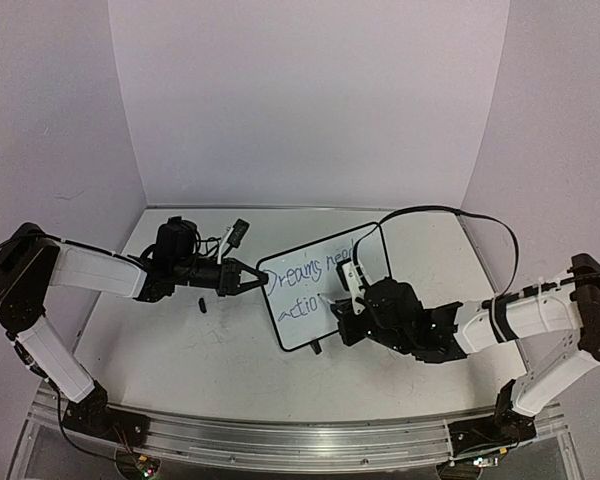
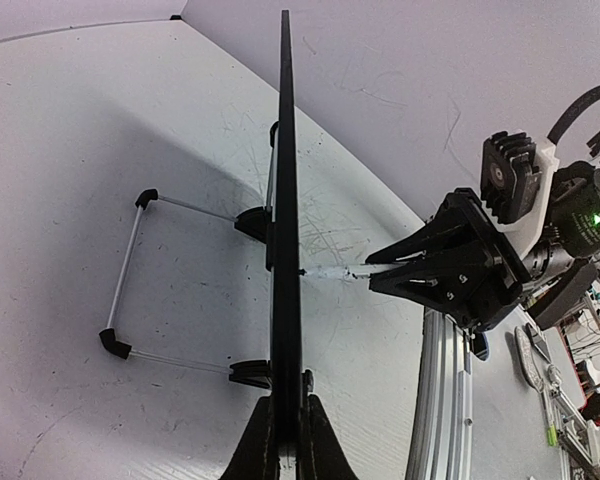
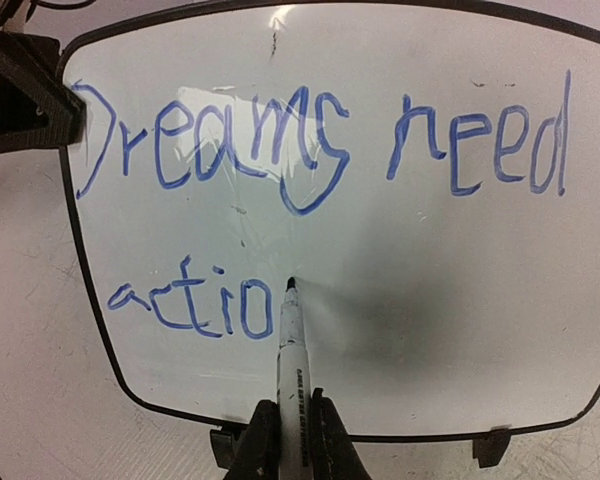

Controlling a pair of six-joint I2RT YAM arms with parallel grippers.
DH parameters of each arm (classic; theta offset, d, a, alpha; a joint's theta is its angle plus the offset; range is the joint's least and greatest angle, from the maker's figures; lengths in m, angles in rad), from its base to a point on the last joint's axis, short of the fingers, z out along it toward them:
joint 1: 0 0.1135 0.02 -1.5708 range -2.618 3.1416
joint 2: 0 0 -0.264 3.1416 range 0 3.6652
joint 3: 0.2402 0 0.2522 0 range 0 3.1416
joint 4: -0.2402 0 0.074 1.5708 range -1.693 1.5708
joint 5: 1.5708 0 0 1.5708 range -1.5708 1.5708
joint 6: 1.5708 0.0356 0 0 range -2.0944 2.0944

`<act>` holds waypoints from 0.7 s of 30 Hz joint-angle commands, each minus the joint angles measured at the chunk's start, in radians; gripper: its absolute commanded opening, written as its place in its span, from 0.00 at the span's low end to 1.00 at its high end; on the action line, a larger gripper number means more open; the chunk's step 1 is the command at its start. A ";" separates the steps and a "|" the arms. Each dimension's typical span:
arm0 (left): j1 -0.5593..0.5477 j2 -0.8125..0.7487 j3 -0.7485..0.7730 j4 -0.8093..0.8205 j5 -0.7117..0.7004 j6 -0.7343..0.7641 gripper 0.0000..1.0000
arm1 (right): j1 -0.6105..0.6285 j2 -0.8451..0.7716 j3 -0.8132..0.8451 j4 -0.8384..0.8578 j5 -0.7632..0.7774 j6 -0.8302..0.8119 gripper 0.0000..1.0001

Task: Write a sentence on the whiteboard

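The whiteboard point(image 1: 302, 322) stands tilted at mid-table on its black feet. My left gripper point(image 1: 261, 280) is shut on its left edge; the left wrist view shows the whiteboard point(image 2: 285, 200) edge-on between my gripper point(image 2: 287, 408) fingers. My right gripper point(image 3: 295, 412) is shut on a white marker point(image 3: 291, 350), whose dark tip touches the whiteboard point(image 3: 450, 310) just right of "actio". The sentence point(image 3: 310, 140) reads "Dreams need" on top and "actio" below, in blue. From the left wrist, the marker point(image 2: 332, 270) meets the board's face.
A small black piece point(image 1: 201, 304) lies on the table left of the board. A black-and-white wrist camera sits on my left arm. The wire stand point(image 2: 128, 268) props the board from behind. An aluminium rail point(image 1: 280, 440) runs along the near edge.
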 commanded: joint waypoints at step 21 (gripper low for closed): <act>-0.001 -0.014 0.020 -0.048 -0.009 0.041 0.00 | 0.010 0.023 0.007 -0.014 0.013 0.032 0.00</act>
